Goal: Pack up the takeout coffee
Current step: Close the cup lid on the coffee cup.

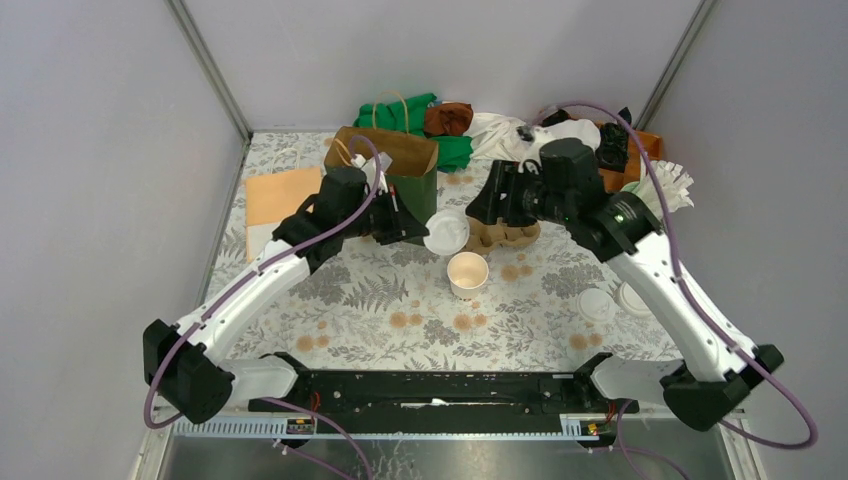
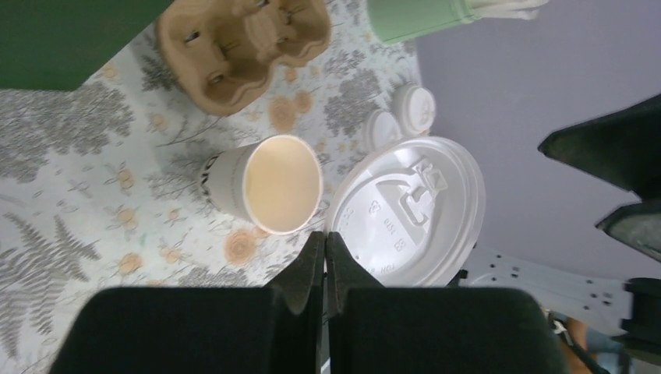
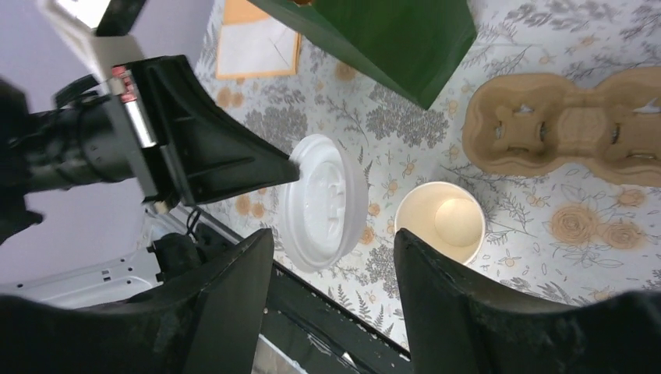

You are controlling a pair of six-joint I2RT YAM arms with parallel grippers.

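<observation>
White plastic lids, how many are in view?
3. One round white plastic lid is pinched in the left gripper; two spare lids lie on the floral tablecloth at the right. Back clutter may hide more.

My top view looks down from above and behind the arm bases, far enough to take in the whole surface. My left wrist view sits close, looking past the left fingers toward the right wall; my right wrist view looks past the right fingers back at the left arm. All three share the open cup, white lid and brown carrier
</observation>
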